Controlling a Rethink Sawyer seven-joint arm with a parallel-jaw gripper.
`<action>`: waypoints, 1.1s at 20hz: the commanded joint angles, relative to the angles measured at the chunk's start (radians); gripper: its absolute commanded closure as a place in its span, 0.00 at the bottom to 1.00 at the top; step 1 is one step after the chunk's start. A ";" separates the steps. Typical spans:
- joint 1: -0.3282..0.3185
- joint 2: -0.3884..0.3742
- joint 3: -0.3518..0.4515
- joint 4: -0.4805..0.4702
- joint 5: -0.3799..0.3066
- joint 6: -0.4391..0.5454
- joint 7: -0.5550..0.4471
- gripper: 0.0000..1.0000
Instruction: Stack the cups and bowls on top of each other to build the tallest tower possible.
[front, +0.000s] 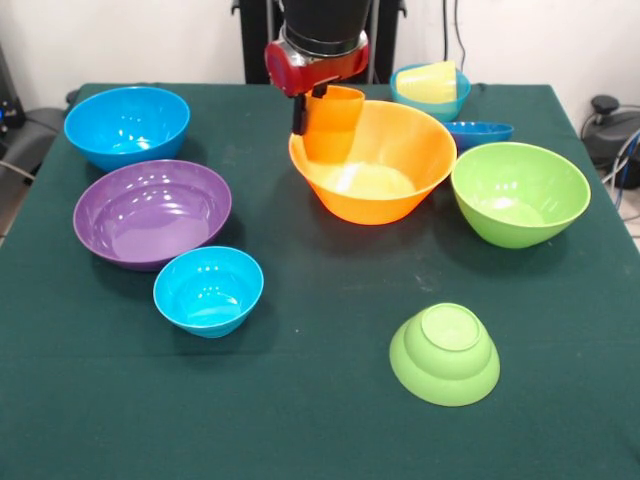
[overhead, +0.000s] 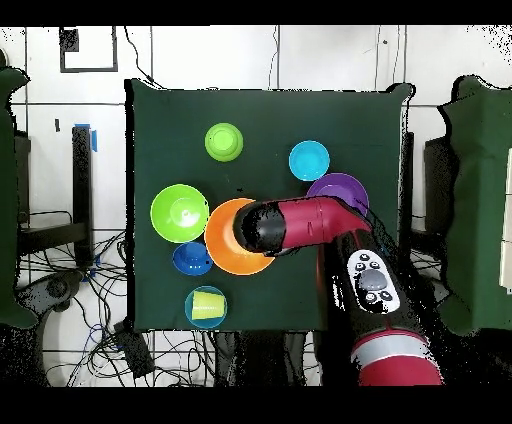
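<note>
The tool (front: 322, 112) grips an opaque orange plastic cup (front: 334, 122) above the large glossy orange bowl (front: 375, 165); released off-centre, it may topple.

Your arm (overhead: 310, 222) shows as glossy red shells joined by black cylindrical segments. You can see a grey oval button panel (overhead: 372, 282) on its upper link at lower right of the overhead frame, with small dark controls, possibly buttons.

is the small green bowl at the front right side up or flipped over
Flipped over: the small green bowl rests rim-down on the table, its flat base facing up.
</note>
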 joint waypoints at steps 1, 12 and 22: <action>0.062 0.055 -0.019 0.033 -0.031 -0.117 0.192 1.00; 0.104 0.068 -0.053 0.045 0.013 -0.118 0.205 1.00; 0.148 0.091 -0.088 0.040 0.053 -0.059 0.220 1.00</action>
